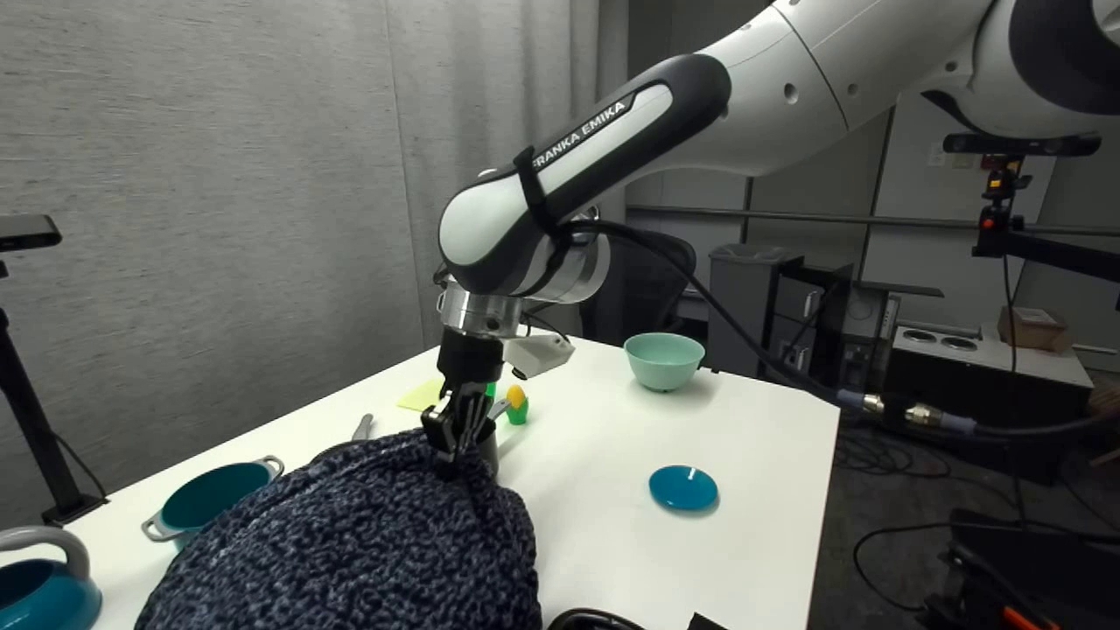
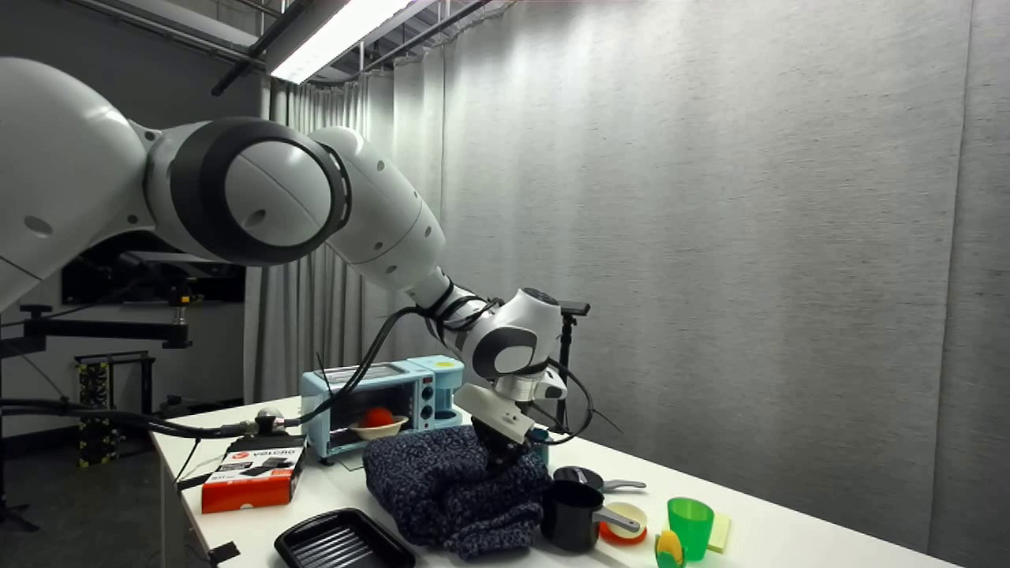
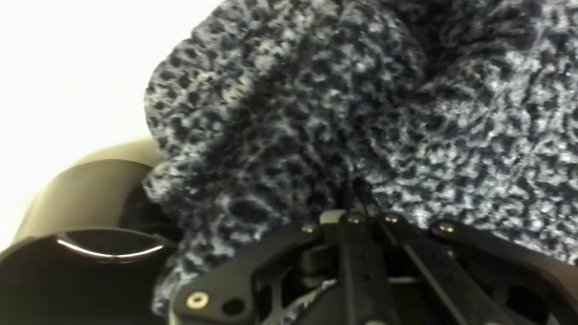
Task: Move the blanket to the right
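Note:
The blanket is a bulky, rumpled, dark navy speckled knit, heaped on the white table in both exterior views [image 1: 367,534] [image 2: 442,489]. It fills most of the wrist view [image 3: 280,90]. Pointing down into its upper part is my gripper [image 1: 451,459], also seen in an exterior view [image 2: 499,461]. Its fingers are together at the cloth in the wrist view, where the gripper [image 3: 358,195] appears shut. Folds gather around the fingertips, whose very ends are sunk in the cloth and hidden.
A black pot [image 2: 572,517] stands against the blanket, with a pan [image 2: 580,477] behind it. Around lie a teal pot [image 1: 219,494], a blue lid [image 1: 682,487], a mint bowl [image 1: 663,360], a black grill tray [image 2: 343,544], a toaster oven [image 2: 355,410] and a green cup [image 2: 690,525].

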Available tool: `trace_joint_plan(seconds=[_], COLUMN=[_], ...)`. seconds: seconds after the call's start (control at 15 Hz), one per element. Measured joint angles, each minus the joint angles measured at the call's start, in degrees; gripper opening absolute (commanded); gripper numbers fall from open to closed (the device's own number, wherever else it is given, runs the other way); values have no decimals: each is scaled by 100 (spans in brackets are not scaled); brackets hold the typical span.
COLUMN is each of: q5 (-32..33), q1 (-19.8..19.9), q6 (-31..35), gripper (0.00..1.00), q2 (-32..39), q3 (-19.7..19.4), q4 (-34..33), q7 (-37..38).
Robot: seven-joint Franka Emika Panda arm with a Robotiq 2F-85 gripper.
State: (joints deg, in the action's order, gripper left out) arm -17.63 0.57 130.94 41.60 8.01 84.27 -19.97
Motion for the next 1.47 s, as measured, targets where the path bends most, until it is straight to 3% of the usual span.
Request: trace_joint_plan(seconds=[0.53,1.07,1.47], q5=[350,-875,-1117], q1=[248,374,218], q6=[65,-2,-591], gripper=[0,0,0], q2=[112,-2,235], q3=[-296,661,998], q4=[-23,-877,-1515], q7=[303,463,677])
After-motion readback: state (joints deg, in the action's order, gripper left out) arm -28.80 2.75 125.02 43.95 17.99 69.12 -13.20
